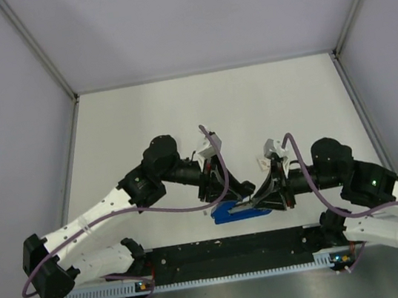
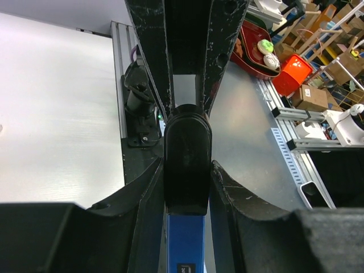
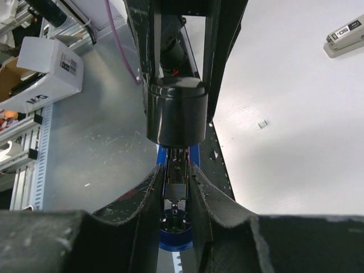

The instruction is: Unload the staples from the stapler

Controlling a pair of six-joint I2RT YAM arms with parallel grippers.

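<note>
The blue stapler [image 1: 240,211] is held up near the table's front edge, between both arms. My left gripper [image 1: 224,194] holds it from the left. In the left wrist view this gripper [image 2: 186,170] is shut on the stapler's [image 2: 185,239] blue body, just behind its black end. My right gripper [image 1: 264,201] meets it from the right. In the right wrist view its fingers [image 3: 152,193] press both sides of the stapler's [image 3: 176,239] black and silvery inner track, which lies exposed. One tiny pale block of staples [image 3: 262,123] lies loose on the white table.
A black rail [image 1: 229,249] with a toothed strip runs along the near edge, right below the stapler. A grey bar [image 3: 344,37] with print on it lies farther out on the table. A white box [image 3: 48,71] and a red tray [image 2: 256,57] sit off the table.
</note>
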